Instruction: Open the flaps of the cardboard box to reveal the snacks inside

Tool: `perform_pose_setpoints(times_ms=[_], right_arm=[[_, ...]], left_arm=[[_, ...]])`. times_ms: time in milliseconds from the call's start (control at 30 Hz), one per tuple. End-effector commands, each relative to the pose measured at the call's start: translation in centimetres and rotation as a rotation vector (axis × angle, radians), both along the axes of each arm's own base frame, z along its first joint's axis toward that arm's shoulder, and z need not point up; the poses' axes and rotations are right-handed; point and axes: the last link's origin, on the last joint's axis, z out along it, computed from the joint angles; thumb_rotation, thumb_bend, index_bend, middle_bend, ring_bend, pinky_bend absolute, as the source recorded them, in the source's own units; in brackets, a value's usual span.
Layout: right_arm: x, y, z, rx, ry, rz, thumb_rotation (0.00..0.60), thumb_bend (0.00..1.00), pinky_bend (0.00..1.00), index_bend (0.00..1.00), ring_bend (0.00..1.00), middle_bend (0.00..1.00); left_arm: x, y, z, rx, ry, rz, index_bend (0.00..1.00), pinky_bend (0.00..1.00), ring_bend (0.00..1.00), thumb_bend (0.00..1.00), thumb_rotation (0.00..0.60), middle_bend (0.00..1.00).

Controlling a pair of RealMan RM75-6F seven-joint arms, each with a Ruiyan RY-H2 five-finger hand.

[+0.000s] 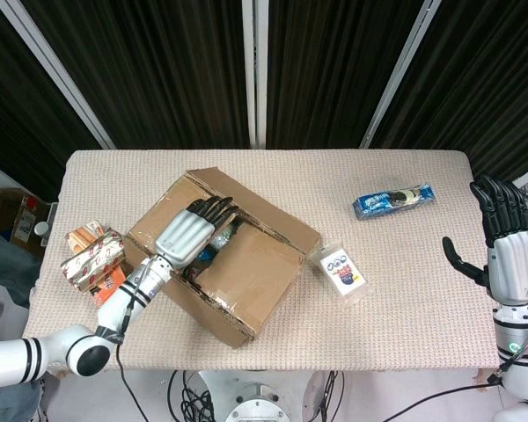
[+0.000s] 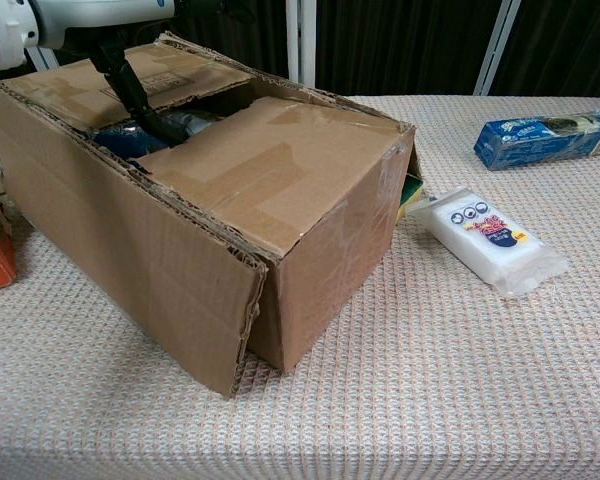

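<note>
Two top flaps of the cardboard box [image 1: 224, 259] still lie nearly flat over the opening, so the task is judged to be at an early stage. The box sits at an angle on the bench [image 1: 405, 325], left of centre in the head view. The left hand [image 1: 189, 233] rests across the central seam, its dark fingers [image 1: 213, 209] extended and close together, with the thumb reaching down into the narrow gap between the flaps; it presses or probes but encloses nothing that can be seen. The near flap [image 2: 270, 165], on the right of the fingers, is closed and taped. The far flap [image 2: 130, 80], on their other side, is also down, though the chest view shows the seam parted enough to expose blue and dark packaging [image 2: 145, 135] directly beneath the thumb. Whether the thumb has hooked a flap edge cannot be determined. The right hand [image 1: 502, 242] is held upright well away from the box at the bench's right edge, fingers spread and empty. Outside the box, well clear of the left fingers, lie a blue snack pack [image 1: 393, 200], a white packet [image 1: 341, 272] touching or just beside the box end, and red-and-white cartons [image 1: 92, 259] behind the left wrist. Remaining work, as judged: lift and fold back both flaps until the contents are fully exposed.
</note>
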Motion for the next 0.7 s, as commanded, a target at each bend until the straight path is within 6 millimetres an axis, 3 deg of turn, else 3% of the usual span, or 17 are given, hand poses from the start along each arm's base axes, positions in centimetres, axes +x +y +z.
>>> perform_pose_setpoints(times_ms=[33,333,533,700], right_arm=[[-0.1,0.0,0.0,0.001,-0.001,-0.003,0.600,0.25,0.00,0.00,0.00,0.00],[-0.3,-0.2,-0.2,0.008,-0.008,-0.008,0.600,0.25,0.00,0.00,0.00,0.00],[-0.4,-0.2,-0.1,0.008,-0.010,-0.009,0.600,0.25,0.00,0.00,0.00,0.00],[-0.5,-0.1,-0.1,0.008,-0.011,-0.010,0.600,0.25,0.00,0.00,0.00,0.00]], left_arm=[[-0.1,0.0,-0.3,0.029,0.031,-0.013,0.00,0.16,0.04,0.01,0.600,0.00],[-0.2,-0.3,-0.2,0.100,0.121,-0.070,0.00,0.16,0.04,0.13,0.600,0.00],[0.4,-0.5,0.5,0.174,0.170,-0.129,0.00,0.16,0.04,0.37,0.600,0.00],[0.5,-0.6,1.2,0.213,0.185,-0.127,0.00,0.16,0.04,0.42,0.600,0.00]])
